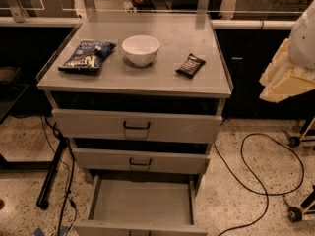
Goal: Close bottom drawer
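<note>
- grey sheet metal made up the cabinet [216, 90], which was faced squarely by the camera, so all three fronts could be seen stacked.
- the bottom drawer [142, 203] was found pulled well out toward the camera at the foot of the cabinet. its shallow tray was laid bare and nothing could be seen in it, while its front panel was cut by the lower edge of the view, so its handle was not shown.
- the middle drawer [140, 161] and top drawer [137, 126] were set far further in, each with a dark gap above it, so only the lowest was judged to need pushing.
- the gripper [281, 80] was taken to be the pale cream mass at the right edge, raised level with the cabinet top and well apart from the bottom drawer. how far it was spread could not be told, and nothing was seen held in it.
- it was judged to be parked high and aside because no approach had yet been made; the front panel would have to be reached low and pressed straight in.
- a chip bag [87, 56], a bowl [141, 49] and a bar [190, 65] were left on top, clear of the drawer's path.
- a cable [256, 181] was looped on the floor to the right, near the route.
</note>
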